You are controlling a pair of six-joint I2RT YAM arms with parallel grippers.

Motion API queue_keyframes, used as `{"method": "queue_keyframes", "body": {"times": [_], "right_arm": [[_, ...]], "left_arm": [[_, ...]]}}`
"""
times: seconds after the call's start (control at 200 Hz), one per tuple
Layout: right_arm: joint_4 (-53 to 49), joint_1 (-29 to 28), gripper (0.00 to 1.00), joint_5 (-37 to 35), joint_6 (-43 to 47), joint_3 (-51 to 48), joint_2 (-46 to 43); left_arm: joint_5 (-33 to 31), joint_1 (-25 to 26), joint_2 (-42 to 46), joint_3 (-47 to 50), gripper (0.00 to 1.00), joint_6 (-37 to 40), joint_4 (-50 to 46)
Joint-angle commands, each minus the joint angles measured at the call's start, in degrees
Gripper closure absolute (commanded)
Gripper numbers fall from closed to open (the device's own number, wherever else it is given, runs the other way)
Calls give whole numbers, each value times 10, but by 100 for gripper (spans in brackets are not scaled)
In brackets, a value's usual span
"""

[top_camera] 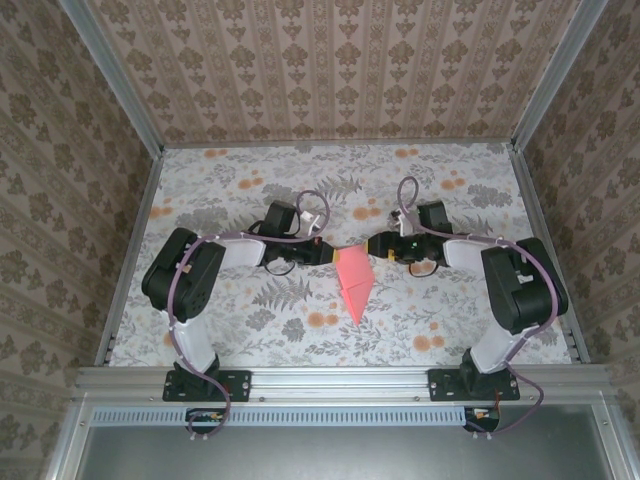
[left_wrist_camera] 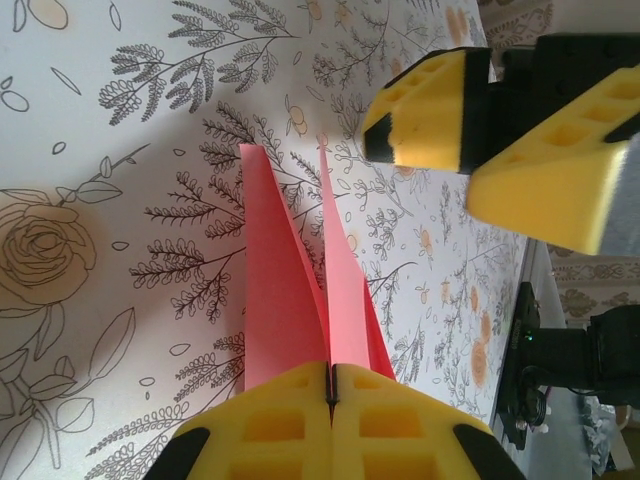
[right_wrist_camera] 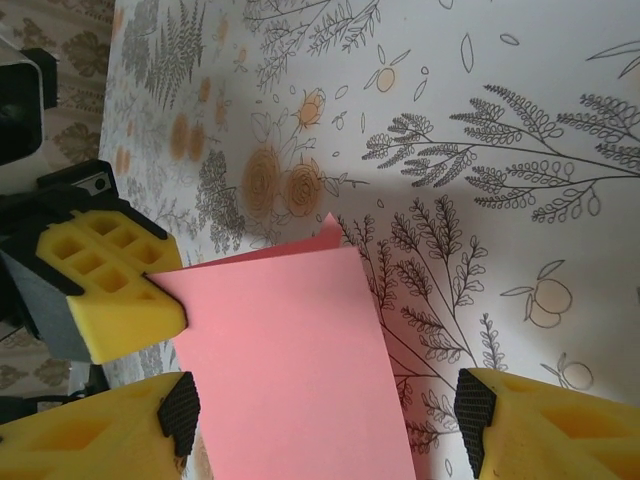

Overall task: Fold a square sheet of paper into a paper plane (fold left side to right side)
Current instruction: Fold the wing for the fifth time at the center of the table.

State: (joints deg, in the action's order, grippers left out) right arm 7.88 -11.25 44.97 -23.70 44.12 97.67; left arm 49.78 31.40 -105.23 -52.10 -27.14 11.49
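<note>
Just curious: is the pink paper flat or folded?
Folded: the pink paper tapers to a point, its layers splay from the left hand.

left claw [left_wrist_camera: 331,385] hides the near end of the paper plane [left_wrist_camera: 285,300].

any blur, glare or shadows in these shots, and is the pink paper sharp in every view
Top view: even light, no glare, the pink paper small but crisp. Left wrist view: the paper is sharp, with a soft shadow on the tablecloth past its tips. Right wrist view: the paper is sharp, a grey shadow band lies on the cloth beyond its far edge, and the far orange flowers are out of focus.
</note>
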Motion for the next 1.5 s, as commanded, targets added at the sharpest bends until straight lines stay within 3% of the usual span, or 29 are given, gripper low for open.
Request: {"method": "queue_keyframes", "body": {"times": [0.0, 0.485, 0.77, 1.15, 1.305, 1.41, 1.495], "right_arm": [[35, -8, 30, 41, -7, 8, 22], [100, -22, 33, 86, -21, -5, 76], [71, -21, 50, 94, -1, -4, 56], [30, -21, 60, 78, 20, -7, 22], [18, -21, 73, 77, 26, -4, 18], [-1, -21, 90, 67, 30, 0, 14], [-30, -21, 98, 42, 24, 6, 7]], "left_arm": [[18, -6, 20, 7, 100, 19, 18], [30, -5, 20, 16, 100, 24, 33], [22, -6, 7, 12, 100, 26, 29], [15, -8, -5, 10, 100, 30, 21], [17, -8, -8, 9, 100, 28, 22], [9, -8, 1, 7, 87, 30, 16], [-19, -10, 16, -1, 66, 37, -12]]}}
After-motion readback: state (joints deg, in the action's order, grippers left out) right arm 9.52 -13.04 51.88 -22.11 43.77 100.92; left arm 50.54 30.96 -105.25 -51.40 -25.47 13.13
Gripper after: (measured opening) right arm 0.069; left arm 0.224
